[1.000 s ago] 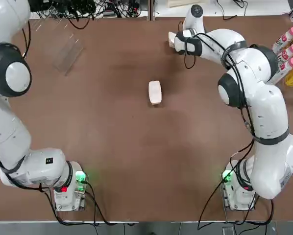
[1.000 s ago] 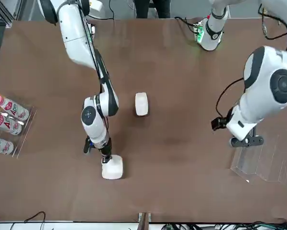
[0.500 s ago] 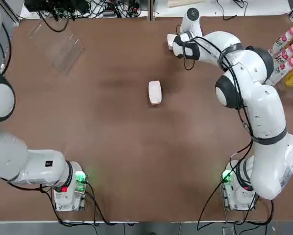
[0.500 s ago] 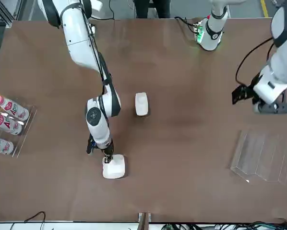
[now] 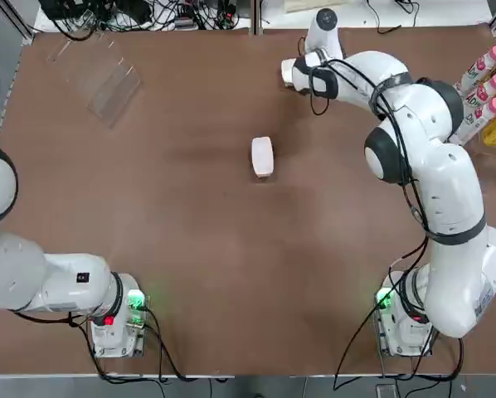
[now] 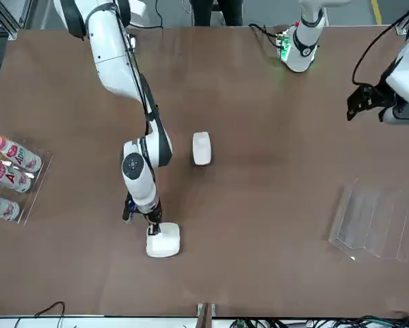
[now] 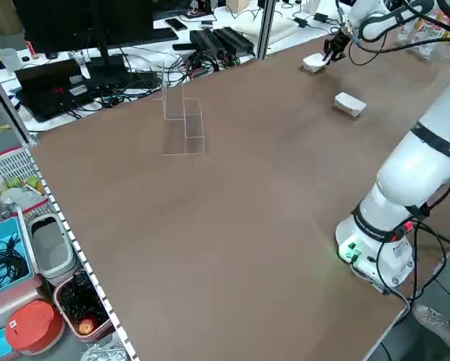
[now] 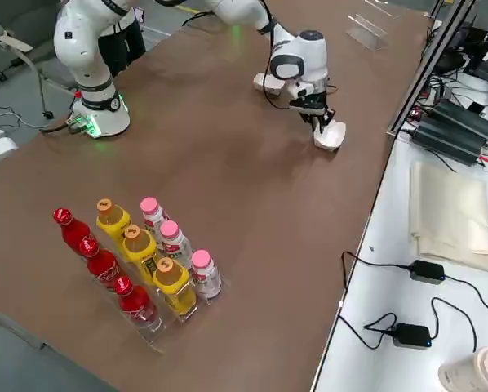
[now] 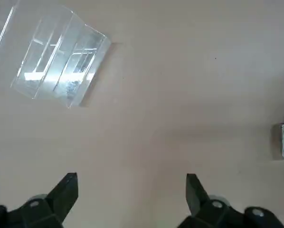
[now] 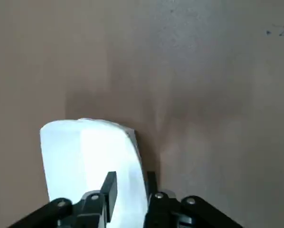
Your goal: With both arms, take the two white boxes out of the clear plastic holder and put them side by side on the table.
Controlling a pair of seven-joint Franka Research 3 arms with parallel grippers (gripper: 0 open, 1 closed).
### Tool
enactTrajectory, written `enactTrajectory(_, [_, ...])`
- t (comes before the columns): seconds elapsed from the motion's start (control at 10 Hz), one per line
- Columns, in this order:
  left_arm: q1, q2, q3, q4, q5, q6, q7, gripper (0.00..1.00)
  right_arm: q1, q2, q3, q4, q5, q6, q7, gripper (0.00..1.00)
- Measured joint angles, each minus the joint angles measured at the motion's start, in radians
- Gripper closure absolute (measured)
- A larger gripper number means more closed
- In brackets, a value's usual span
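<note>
One white box [image 5: 263, 157] lies alone at mid-table, also seen from across the table [image 6: 202, 148]. The other white box [image 5: 287, 70] sits at the table's far edge, right of centre, with my right gripper [image 5: 299, 76] opening at its edge; the right wrist view shows both fingers at the box's [image 10: 87, 159] side. The clear plastic holder [image 5: 107, 79] stands with nothing in it at the far left. My left gripper [image 6: 362, 102] hangs open above the table, on the near side of the holder [image 6: 379, 222], its fingers [image 9: 68, 185] wide apart with nothing between them.
A clear rack of pink-capped, yellow and red bottles [image 8: 138, 261] stands at the robot's right edge of the table [image 5: 190, 249], close to the right arm's elbow. Cables and equipment lie beyond the far edge. Bins stand on the floor off the left side.
My left arm has lifted and drawn back from the holder toward the robot's left, mostly leaving the top view. The right gripper nudged its box slightly.
</note>
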Motion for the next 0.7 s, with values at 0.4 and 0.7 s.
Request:
enactTrajectory(0.4, [0.007, 0.049, 0.007, 0.027, 0.000, 0.001, 0.000, 0.00, 0.000, 0.000, 0.000, 0.015, 0.000, -0.011, 0.000, 0.48])
enactTrajectory(0.7, [0.006, 0.053, 0.005, 0.028, 0.000, -0.001, 0.000, 0.00, 0.001, -0.004, -0.003, 0.031, -0.001, -0.060, -0.053, 0.41])
